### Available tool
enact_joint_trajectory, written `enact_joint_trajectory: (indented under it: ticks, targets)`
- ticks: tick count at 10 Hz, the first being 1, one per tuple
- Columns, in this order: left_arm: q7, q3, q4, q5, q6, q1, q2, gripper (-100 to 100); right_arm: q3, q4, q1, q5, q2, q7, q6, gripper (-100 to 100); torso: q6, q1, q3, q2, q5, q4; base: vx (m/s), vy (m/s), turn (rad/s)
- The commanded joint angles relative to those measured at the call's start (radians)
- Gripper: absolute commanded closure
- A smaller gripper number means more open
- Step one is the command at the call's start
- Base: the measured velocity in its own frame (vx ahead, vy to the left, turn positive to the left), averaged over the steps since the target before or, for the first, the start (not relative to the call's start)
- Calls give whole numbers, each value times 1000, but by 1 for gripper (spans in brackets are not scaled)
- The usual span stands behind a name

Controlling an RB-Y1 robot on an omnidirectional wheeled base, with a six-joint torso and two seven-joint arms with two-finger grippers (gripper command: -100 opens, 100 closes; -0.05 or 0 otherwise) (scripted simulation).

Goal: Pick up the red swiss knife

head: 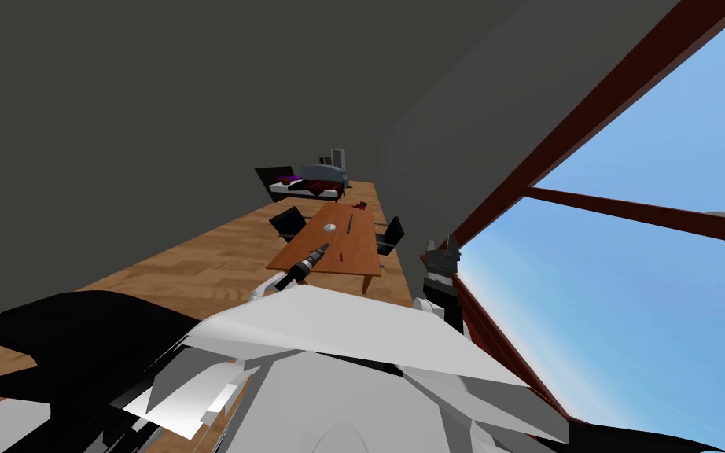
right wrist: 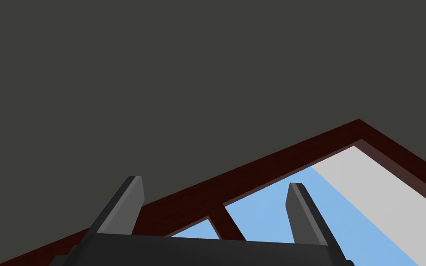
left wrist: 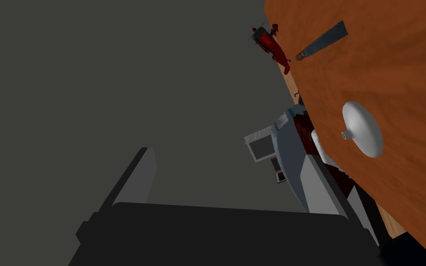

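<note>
Left fingers [left wrist: 138, 178] (apart) hang by table [left wrist: 392, 69], red knife [left wrist: 272, 44] to their right.

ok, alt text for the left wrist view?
A red toy plane sits at the far edge of a brown wooden table, well ahead of the open left gripper. Nearer on the table lie a dark grey blade and a white knobbed disc.

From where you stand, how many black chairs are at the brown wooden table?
2. One black chair stands at the left long side of the brown wooden table, the other at its right long side. More could be hidden beyond the table's far end.
</note>
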Motion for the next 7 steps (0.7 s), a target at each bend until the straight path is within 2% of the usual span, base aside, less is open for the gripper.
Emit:
enact_joint_trajectory:
  ticks: [1,2,3,4,5,6,7]
  targets:
    - [-7,-30,50,5,49,-33,36,-100,0,0,0,0,0,0,0,0,0,0,0,0,0,0,-12,4,-215]
    - [-7,-30,74,5,49,-33,36,-100,0,0,0,0,0,0,0,0,0,0,0,0,0,0,-9,7,-76]
    - [-9,-49,102,8,75,-53,59,-100,0,0,0,0,0,0,0,0,-1,0,0,0,0,0,-9,-2,-134]
    - [-9,-49,125,8,75,-53,59,-100,0,0,0,0,0,0,0,0,0,-1,0,0,0,0,-6,-3,-69]
    - [-12,-67,160,10,102,-75,80,-100,0,0,0,0,0,0,0,0,-1,-1,0,0,0,0,-5,-12,-98]
    - [-12,-67,176,10,102,-75,80,-100,0,0,0,0,0,0,0,0,0,-1,0,0,0,0,-4,-9,-78]
    - [-14,-85,208,12,131,-96,100,-100,0,0,0,0,0,0,0,0,0,-1,0,0,0,0,-2,-17,-143]
